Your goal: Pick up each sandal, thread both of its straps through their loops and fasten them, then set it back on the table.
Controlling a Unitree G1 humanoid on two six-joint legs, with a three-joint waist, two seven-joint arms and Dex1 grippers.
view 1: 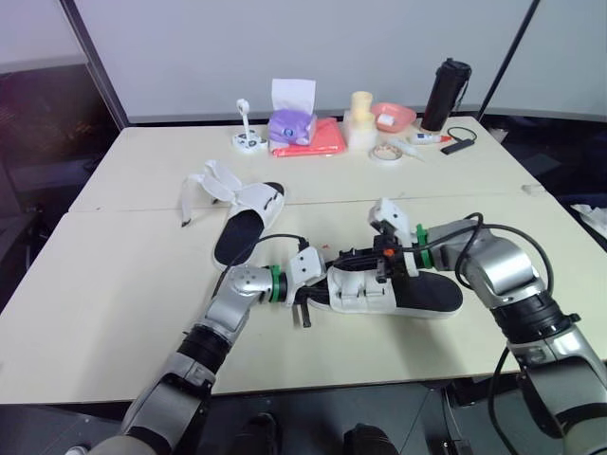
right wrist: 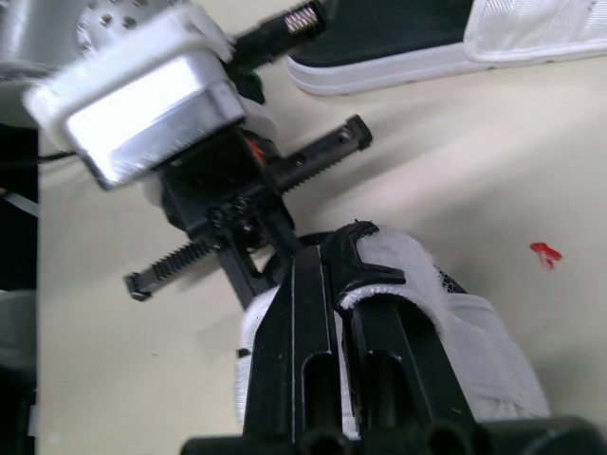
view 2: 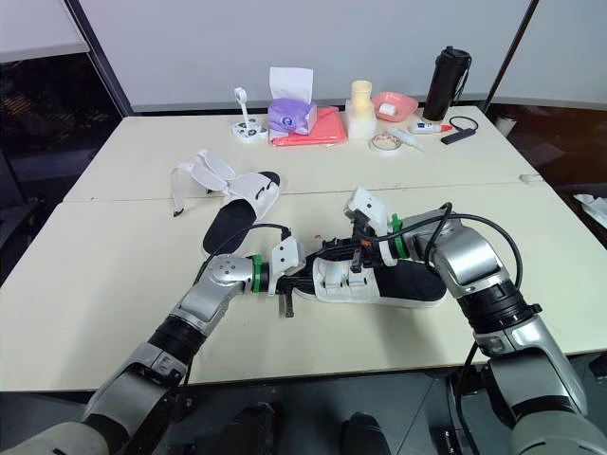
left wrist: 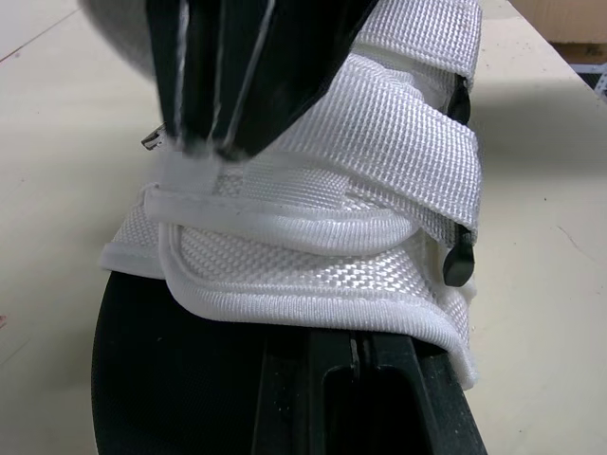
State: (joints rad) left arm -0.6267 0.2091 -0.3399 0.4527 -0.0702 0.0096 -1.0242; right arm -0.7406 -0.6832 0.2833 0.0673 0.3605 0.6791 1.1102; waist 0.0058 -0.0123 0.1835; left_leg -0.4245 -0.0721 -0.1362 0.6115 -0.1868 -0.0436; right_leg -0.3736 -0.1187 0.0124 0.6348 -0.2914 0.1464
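Near sandal [view 1: 417,294] lies flat on the table [view 1: 104,294] between both arms, with its long axis running left-right and its strapped end toward the left arm. Right gripper [view 1: 384,265] comes over from the right and is clamped on a white strap end [left wrist: 185,171]. Left gripper [view 1: 324,289] has its fingers together at the upper's edge; can't tell if it pinches it. 2 black loops show at the strap edges. 2nd sandal [view 1: 248,220] sits farther back on the left with its straps loose
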